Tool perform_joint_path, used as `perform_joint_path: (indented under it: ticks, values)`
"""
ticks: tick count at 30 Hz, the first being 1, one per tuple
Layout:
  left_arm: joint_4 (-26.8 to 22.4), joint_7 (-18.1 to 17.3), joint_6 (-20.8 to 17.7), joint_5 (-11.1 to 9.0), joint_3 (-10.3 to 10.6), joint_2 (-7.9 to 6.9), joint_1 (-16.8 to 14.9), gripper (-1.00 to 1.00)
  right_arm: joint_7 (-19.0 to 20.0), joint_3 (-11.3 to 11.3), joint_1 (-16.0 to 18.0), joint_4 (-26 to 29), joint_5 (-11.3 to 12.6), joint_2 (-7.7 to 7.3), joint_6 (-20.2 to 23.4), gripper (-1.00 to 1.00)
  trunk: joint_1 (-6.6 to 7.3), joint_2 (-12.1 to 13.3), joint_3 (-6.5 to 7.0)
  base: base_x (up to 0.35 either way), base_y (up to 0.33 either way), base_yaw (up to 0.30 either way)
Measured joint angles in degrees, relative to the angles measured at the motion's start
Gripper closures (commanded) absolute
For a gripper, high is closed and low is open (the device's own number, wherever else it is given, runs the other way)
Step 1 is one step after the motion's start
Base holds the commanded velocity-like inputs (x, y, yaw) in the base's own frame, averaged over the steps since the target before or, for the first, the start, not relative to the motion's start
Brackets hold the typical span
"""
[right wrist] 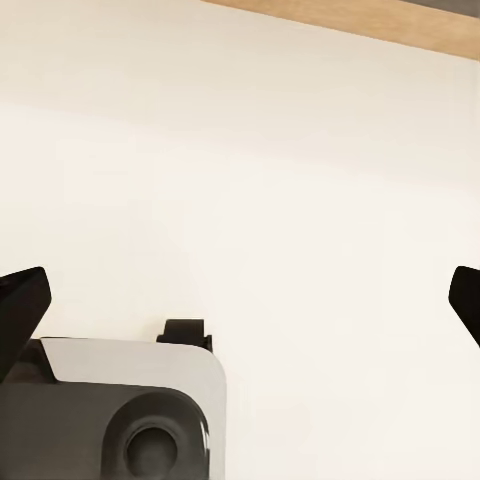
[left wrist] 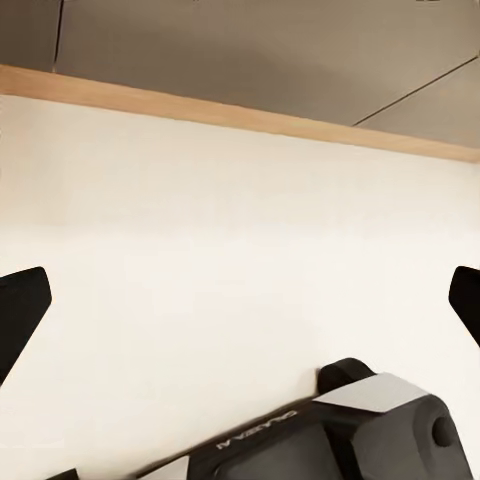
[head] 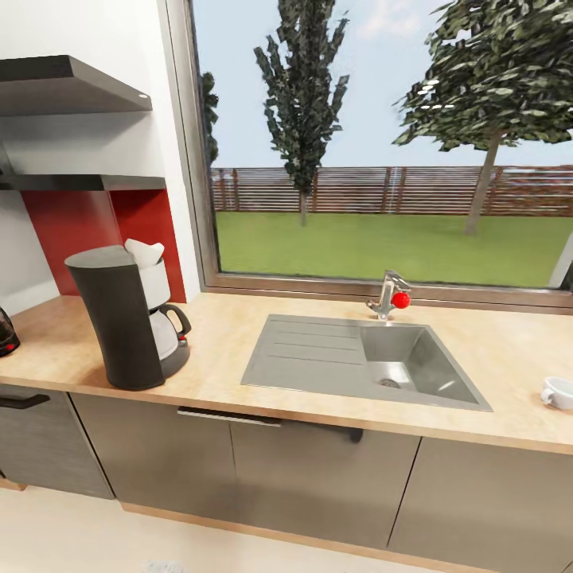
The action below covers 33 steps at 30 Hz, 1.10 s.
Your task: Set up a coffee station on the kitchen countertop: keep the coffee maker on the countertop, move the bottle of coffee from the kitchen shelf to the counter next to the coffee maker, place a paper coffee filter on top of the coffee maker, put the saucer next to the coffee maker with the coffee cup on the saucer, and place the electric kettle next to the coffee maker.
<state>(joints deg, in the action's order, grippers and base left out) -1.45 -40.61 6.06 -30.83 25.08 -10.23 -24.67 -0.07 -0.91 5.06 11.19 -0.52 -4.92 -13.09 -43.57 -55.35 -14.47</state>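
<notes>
While both arms' fingers [left wrist: 22, 310] [right wrist: 22, 305] gape wide (holding nothing), the coffee maker [head: 131, 314] holds a white filter [head: 145, 251].

One coffee maker [head: 127, 317] — one coffee cup [head: 559, 392]

Dark grey coffee maker [head: 131, 318] stands upright on the wood-grain countertop [head: 318, 406], filter on top.

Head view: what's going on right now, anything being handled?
Nothing is held. Both grippers, left and right, hang open over pale floor. The robot faces the kitchen countertop: the coffee maker stands left of the sink with a white paper filter on top. The electric kettle peeks in at the far left edge, and the coffee cup sits at the far right.
</notes>
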Motion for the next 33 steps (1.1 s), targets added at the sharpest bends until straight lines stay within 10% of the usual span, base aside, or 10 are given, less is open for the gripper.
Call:
perform_joint_path:
  ticks: [17,27,33]
  values:
    - [0.0,0.3,0.0,0.0,-0.3,-0.06,0.0,-1.0,-0.1,0.0,0.0,0.0,0.0,0.02,-0.1,-1.0,0.0,0.0,0.0,0.0,0.0,0.105]
    - [0.0,6.7,-1.1,-1.3,-1.3,-1.6,0.7,-1.0,-0.2,0.0,0.0,0.0,0.0,0.09,-0.1,-1.0,0.0,0.0,0.0,0.003,0.003,0.269]
    - [0.0,7.5,-1.3,-1.4,-4.5,-2.52,1.5,-1.0,-0.1,-0.1,0.0,0.0,-0.1,0.15,0.0,-1.0,0.03,0.0,0.0,0.203,0.21,0.157]
